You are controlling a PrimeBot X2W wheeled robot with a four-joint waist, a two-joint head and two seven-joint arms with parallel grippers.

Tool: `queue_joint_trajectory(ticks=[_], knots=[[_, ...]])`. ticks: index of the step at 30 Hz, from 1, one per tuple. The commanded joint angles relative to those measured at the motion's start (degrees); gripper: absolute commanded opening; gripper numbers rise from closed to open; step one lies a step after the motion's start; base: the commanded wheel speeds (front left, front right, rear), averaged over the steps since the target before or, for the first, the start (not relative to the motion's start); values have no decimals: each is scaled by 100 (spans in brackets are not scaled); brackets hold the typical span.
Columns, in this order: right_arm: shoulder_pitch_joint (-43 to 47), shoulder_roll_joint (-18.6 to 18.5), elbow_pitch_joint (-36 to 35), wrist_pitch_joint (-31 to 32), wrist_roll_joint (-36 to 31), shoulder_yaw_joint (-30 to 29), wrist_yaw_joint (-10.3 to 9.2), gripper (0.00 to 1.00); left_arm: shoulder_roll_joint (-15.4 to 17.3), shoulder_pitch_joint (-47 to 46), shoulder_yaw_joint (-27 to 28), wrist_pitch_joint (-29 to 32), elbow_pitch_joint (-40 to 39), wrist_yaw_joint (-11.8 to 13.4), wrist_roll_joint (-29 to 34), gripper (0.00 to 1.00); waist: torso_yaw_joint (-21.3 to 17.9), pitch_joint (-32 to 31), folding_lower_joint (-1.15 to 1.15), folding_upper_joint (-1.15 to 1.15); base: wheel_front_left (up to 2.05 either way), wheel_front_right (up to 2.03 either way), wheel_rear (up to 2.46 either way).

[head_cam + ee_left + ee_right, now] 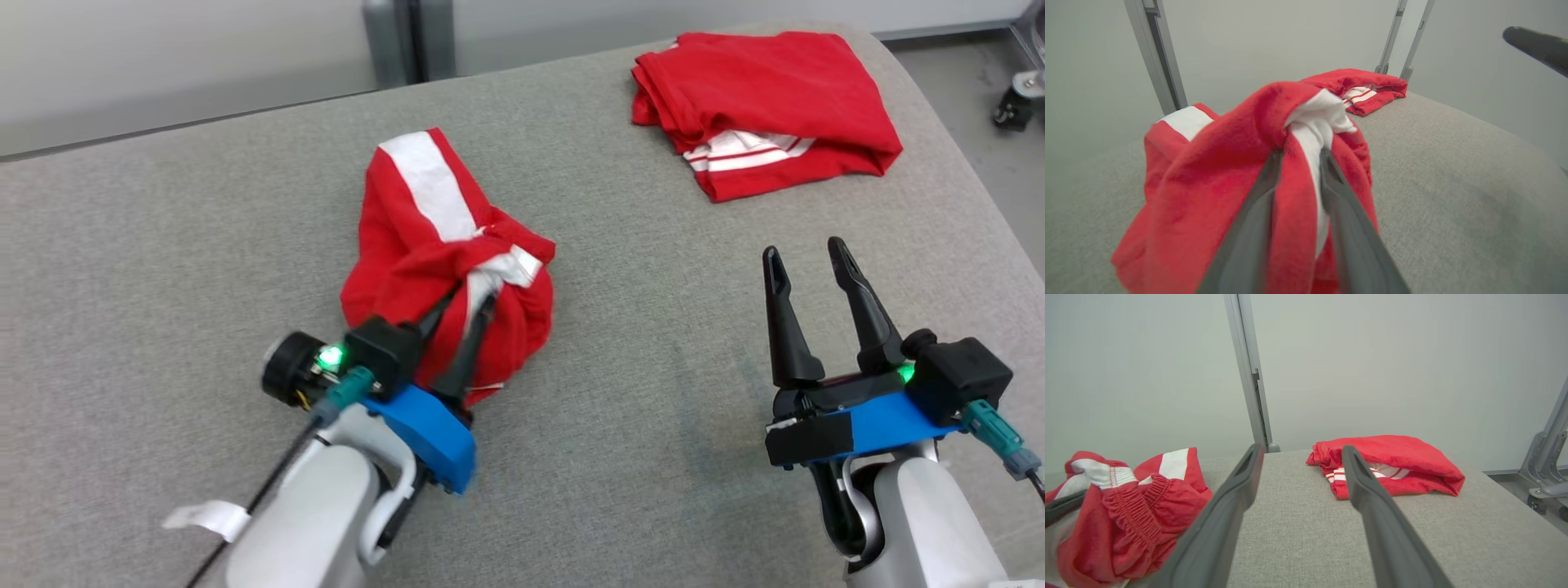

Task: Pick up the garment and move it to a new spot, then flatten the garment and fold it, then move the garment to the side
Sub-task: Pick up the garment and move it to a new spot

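Head view shows the garment (424,245), a bunched red piece with white stripes, sitting left of centre on the grey fabric-covered desk (163,245). The left claw (473,292) has its two dark fingers nearly closed on a gathered fold of red and white cloth at the bundle's near side. In the left wrist view that fold is pinched between the fingers at the top of the heap. The right claw (804,249) hovers to the right, well apart from the garment, fingers spread wide and holding nothing. A second red garment (767,98), folded, lies near the desk's far right corner, beyond the right claw.
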Motion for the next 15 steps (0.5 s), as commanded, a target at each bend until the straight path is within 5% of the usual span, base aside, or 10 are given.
queue_joint_trajectory(ticks=[1, 8, 15], knots=[[53, 0, 24, -24, -38, -7, 0, 100, -59, 41, -53, -57, 36, -32, 43, 100, 33, -23, 0, 0, 0, 0, 0], [171, -2, 122, 16, -106, -25, 0, 100, -335, 126, -392, -406, 222, -50, 92, 100, 334, -349, 0, 0, 0, 0, 0], [304, -1, 84, 93, -172, -122, 0, 100, -242, 272, -242, -698, -116, 197, 92, 100, 718, -582, 0, 0, 0, 0, 0]])
